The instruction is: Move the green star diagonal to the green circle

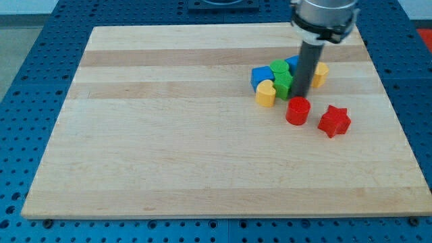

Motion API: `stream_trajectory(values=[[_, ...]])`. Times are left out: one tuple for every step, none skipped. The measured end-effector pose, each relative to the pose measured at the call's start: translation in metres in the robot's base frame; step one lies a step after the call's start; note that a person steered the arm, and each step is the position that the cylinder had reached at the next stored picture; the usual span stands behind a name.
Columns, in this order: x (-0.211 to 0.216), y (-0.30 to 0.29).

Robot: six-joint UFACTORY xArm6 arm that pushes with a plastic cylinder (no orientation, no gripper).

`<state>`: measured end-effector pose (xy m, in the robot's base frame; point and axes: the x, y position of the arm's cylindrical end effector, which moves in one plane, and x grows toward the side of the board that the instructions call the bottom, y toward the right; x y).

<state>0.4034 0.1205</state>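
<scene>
Blue pegboard frames your pale wooden worktop (169,135), and the blocks cluster toward its far right corner. No hand here, just a rod; my tip (301,96) rests just right of the green star (283,84), seemingly touching. The green circle (278,67) sits directly behind it, between blue blocks (260,75). You look mid-push: next, judge a sideways nudge, avoiding the yellow block (266,94) and red cylinder (297,111)

The arm comes down from the view's top right, its grey wrist above the straight dark rod. The rod stands upright. My tip (300,95) rests just beside the green star (284,84), on its right.
</scene>
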Motion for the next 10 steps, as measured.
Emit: stream_trajectory(values=[[-0.025, -0.02], [-0.053, -0.036], [-0.074, -0.071], [-0.083, -0.117], [-0.083, -0.125], [-0.086, -0.13], [-0.101, -0.144], [-0.108, -0.156], [-0.124, -0.169], [-0.137, -0.175]])
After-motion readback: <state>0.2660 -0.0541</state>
